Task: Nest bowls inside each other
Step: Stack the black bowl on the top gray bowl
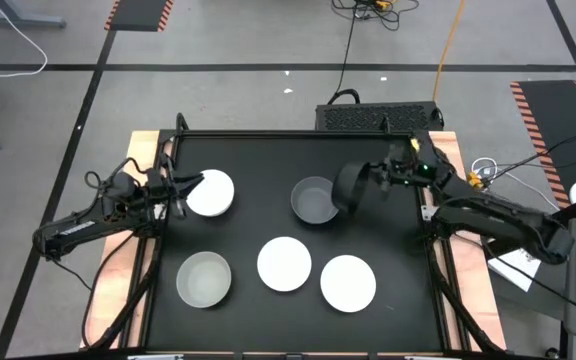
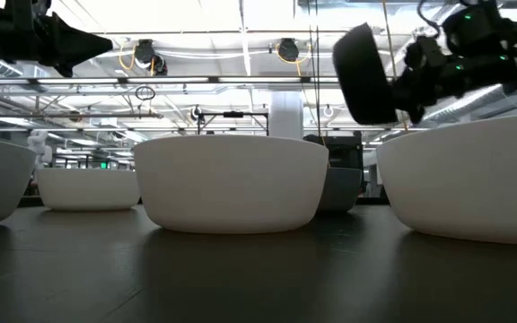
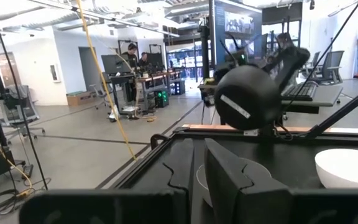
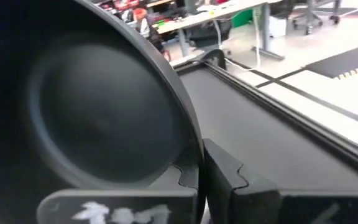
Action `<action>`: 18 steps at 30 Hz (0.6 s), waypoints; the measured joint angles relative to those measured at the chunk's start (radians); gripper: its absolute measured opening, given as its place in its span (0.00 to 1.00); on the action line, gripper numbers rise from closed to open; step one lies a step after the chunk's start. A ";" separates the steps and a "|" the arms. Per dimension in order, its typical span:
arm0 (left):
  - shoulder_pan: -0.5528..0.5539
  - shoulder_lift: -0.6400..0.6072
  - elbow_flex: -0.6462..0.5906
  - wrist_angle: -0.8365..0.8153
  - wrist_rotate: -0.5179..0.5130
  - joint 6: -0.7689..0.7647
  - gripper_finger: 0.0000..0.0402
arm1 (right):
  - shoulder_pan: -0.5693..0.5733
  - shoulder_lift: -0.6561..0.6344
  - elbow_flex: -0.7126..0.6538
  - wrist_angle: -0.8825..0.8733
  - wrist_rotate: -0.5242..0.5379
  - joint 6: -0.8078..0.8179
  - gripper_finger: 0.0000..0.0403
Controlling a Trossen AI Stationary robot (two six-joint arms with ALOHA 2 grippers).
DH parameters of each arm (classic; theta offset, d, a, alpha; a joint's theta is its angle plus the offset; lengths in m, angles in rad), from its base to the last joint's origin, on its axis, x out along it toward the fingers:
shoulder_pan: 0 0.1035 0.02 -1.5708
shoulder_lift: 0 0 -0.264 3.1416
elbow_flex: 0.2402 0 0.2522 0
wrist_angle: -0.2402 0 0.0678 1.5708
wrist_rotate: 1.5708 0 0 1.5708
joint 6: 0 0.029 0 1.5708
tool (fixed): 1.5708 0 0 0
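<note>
A black bowl [image 1: 349, 187] hangs on edge in the air, held by my shut right gripper [image 1: 368, 180] just above and beside a pale grey bowl [image 1: 314, 199] that stands on its base. Its underside [image 3: 247, 96] faces the left arm. Three white bowls [image 1: 211, 192] [image 1: 284, 263] [image 1: 348, 282] and a second grey one [image 1: 204, 278] stand upright on the black table. My left gripper [image 1: 180, 190] waits shut, raised beside the far-left white bowl and touching nothing. My right gripper pinches the black bowl's rim [image 4: 194, 149] with one finger inside the bowl and one [image 4: 229, 180] outside. The fingers come nearly level from the table's right side. The bowl is lifted clear and tipped on its side, its opening turned toward the right arm.
A raised black frame [image 1: 298, 134] runs round the table, with wooden strips outside it. A black box [image 1: 378, 117] and cables lie beyond the far edge. People [image 3: 135, 59] stand at desks far off in the room. Free table surface lies between the bowls.
</note>
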 joint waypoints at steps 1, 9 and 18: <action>0.000 0.000 0.000 0.000 0.000 -0.001 0.10 | 0.011 0.029 0.020 0.004 0.000 -0.008 0.00; -0.009 0.000 0.000 0.004 0.001 0.001 0.10 | 0.071 0.251 0.157 0.019 0.000 -0.047 0.00; -0.012 0.000 0.000 0.005 0.002 0.001 0.10 | 0.080 0.408 0.446 -0.343 -0.002 -0.114 0.00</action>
